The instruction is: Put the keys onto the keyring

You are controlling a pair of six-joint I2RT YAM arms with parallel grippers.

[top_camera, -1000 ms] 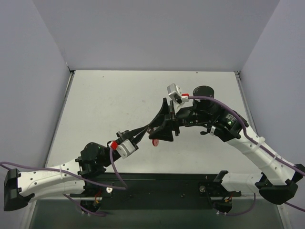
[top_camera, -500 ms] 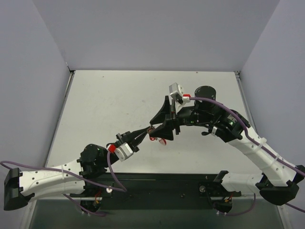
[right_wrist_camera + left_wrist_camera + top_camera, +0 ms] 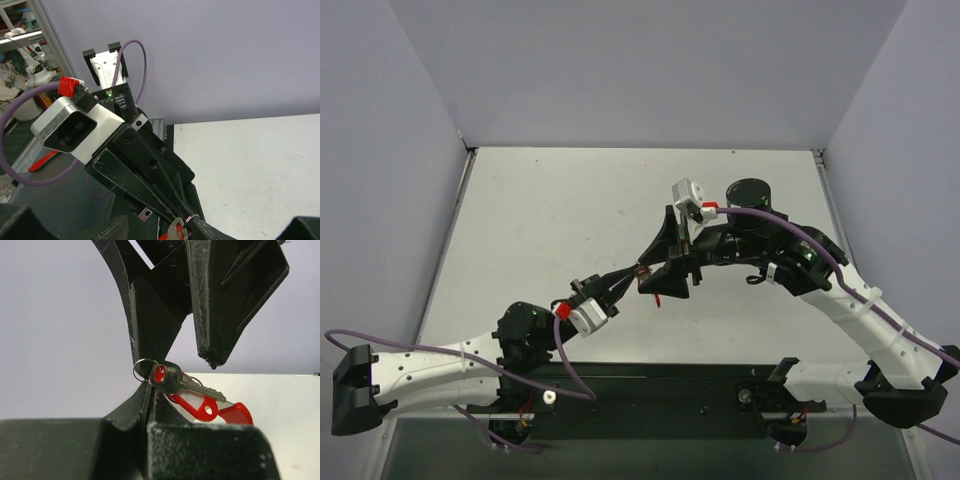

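My left gripper point(image 3: 149, 390) is shut, and its fingertips pinch the keyring point(image 3: 145, 369), a thin silver ring. A key point(image 3: 172, 380) with a dark head and silver blade hangs at the ring. A red plastic tag point(image 3: 200, 409) with a white insert lies behind the key. My right gripper point(image 3: 656, 262) stands open around this spot. One of its fingers point(image 3: 150, 320) is just above the ring and the other point(image 3: 225, 300) is apart to the right. In the right wrist view the key point(image 3: 174, 231) and the keyring point(image 3: 190, 220) sit at the bottom edge. From above, only the red tag point(image 3: 658, 297) shows.
The white table point(image 3: 550, 220) spreads out around both arms, with grey walls on three sides. A black rail point(image 3: 650, 385) runs along the near edge by the arm bases. The two grippers meet above the middle of the table.
The right jaws have spread a little wider. The left gripper has hardly moved and still holds the ring.
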